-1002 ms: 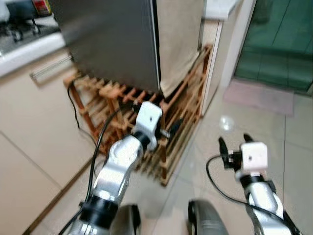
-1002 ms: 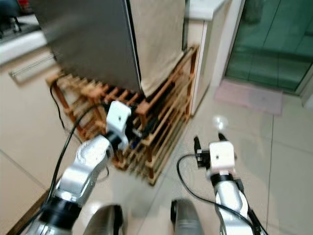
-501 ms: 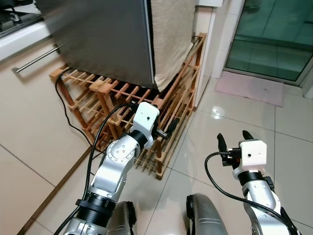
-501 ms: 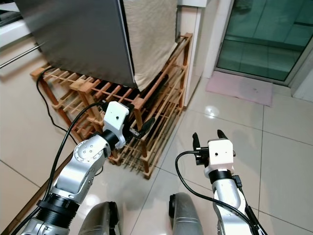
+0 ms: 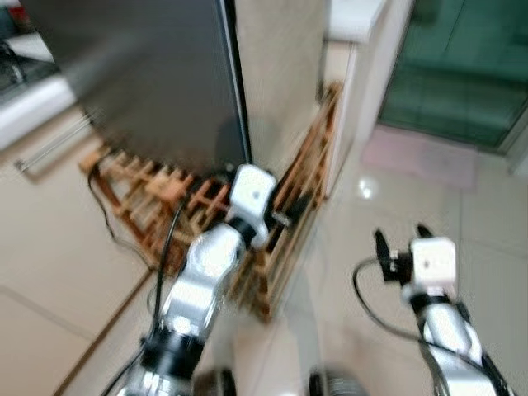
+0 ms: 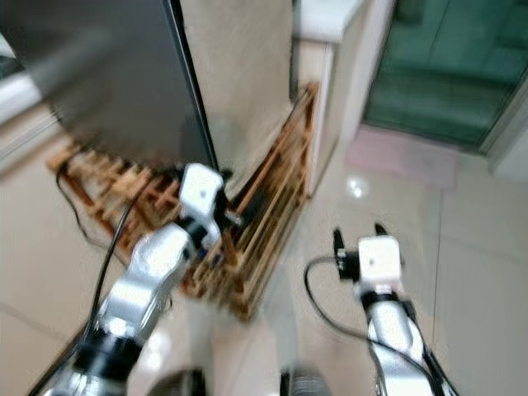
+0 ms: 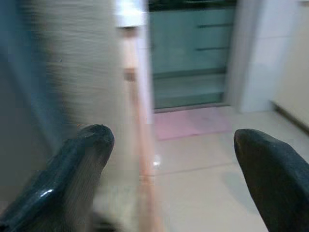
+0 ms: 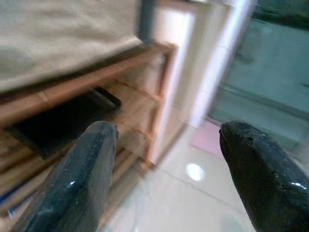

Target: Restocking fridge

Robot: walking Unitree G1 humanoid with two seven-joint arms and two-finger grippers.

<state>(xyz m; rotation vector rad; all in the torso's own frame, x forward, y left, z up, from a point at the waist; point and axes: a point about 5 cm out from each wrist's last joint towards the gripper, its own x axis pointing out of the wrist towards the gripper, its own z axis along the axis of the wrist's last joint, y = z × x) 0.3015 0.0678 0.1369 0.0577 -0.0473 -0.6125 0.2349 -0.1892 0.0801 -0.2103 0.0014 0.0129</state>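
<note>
The grey fridge [image 5: 157, 91] stands on a wooden slatted rack [image 5: 307, 186], and a beige cloth [image 5: 280, 74] hangs down its side. My left gripper [image 5: 290, 216] is raised in front of the rack's near corner, just below the fridge door's edge. Its fingers [image 7: 82, 159] are open with nothing between them. My right gripper [image 5: 402, 234] hovers over the tiled floor to the right of the rack, open and empty. In the right wrist view its fingers [image 8: 87, 169] frame the floor and the rack's far end, and a dark flat object lies on the rack to the left. The head views are blurred.
A beige counter front with a long metal handle [image 5: 49, 140] runs along the left. A black cable [image 5: 107, 219] hangs by the rack. A pink mat [image 5: 421, 153] lies before a green glass door [image 5: 462, 74] at the far right. Glossy floor tiles spread to the right.
The whole picture has shifted and blurred, so the camera is moving. Both arms keep much the same pose, with their fingers still apart.
</note>
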